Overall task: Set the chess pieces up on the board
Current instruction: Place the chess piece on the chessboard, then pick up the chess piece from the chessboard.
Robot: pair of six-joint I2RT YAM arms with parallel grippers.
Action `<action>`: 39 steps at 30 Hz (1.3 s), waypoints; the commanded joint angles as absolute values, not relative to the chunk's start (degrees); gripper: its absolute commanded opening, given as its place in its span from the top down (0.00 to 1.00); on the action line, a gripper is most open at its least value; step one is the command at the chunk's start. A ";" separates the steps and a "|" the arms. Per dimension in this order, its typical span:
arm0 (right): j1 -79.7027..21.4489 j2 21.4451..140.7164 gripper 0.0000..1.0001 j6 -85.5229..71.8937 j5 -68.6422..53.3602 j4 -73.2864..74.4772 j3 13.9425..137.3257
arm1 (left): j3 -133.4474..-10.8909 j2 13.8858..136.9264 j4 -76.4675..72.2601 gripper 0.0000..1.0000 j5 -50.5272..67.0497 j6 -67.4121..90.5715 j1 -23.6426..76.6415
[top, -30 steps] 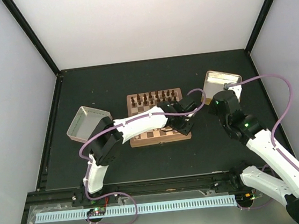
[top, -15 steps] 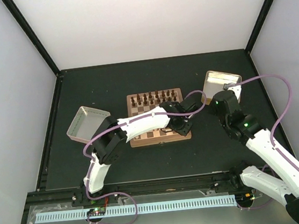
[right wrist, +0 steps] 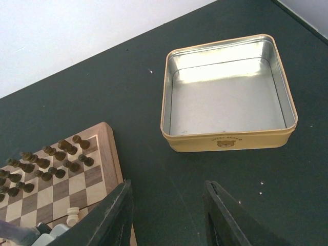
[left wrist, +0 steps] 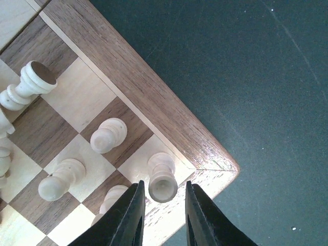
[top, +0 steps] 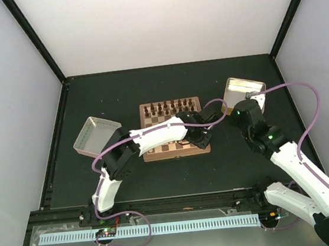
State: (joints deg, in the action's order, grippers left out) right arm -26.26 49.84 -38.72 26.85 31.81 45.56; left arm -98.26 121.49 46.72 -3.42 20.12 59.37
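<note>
The board [left wrist: 154,97] shows its corner in the left wrist view, and a pale cream rook [left wrist: 162,177] stands upright on the light corner square. My left gripper [left wrist: 164,185] straddles the rook's top, open, with a thin gap at each finger. Other pale chess pieces [left wrist: 108,135] stand on neighbouring squares. From above, the left gripper [top: 200,136] hangs over the near right corner of the board [top: 175,151]. Dark pieces [top: 168,107] line the far rows. My right gripper [right wrist: 166,205] is open and empty over the dark table, right of the board [right wrist: 110,154].
An empty yellow-rimmed tin [right wrist: 228,139] sits beyond the right gripper; from above the tin [top: 245,90] lies at the back right. A second shallow tin [top: 96,135] lies left of the board. Purple cables loop over both arms.
The left jaws have parted slightly, letting go of the rook, which stands on the corner square. The left arm shifted a little over the board corner. The right arm has not moved.
</note>
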 commanded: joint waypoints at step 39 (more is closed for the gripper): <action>-41.21 106.02 0.57 -24.00 -2.68 42.93 83.49 | -45.13 62.50 23.70 0.54 -3.96 27.91 30.80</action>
State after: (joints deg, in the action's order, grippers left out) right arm -40.62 102.94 -24.29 -4.40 36.82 80.68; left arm -45.98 64.14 26.63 -4.73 27.29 32.03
